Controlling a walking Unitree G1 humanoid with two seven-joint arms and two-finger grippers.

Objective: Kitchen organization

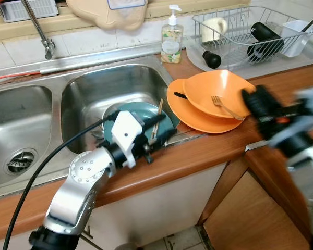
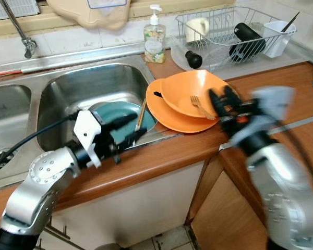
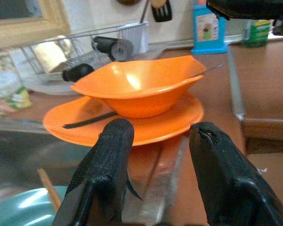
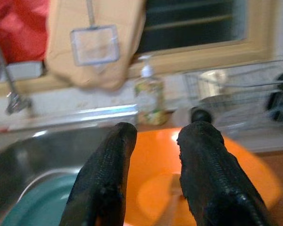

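Observation:
An orange bowl [image 1: 219,91] with a fork [image 1: 225,108] in it rests on an orange plate [image 1: 198,119] on the wooden counter, right of the sink. A teal plate [image 1: 141,115] with a wooden chopstick [image 1: 157,120] lies in the right sink basin [image 1: 109,86]. My left gripper [image 1: 164,135] hovers at the sink's front edge over the teal plate, open and empty, pointing at the orange dishes. My right gripper [image 2: 221,101], blurred, is just right of the orange bowl, open with nothing between its fingers [image 4: 108,174].
A wire dish rack [image 1: 250,31] with a mug, a black bottle and a white cup stands at the back right. A soap dispenser [image 1: 171,36] stands behind the sink, a tap [image 1: 41,31] at back left. A black-handled utensil [image 1: 211,58] lies by the rack.

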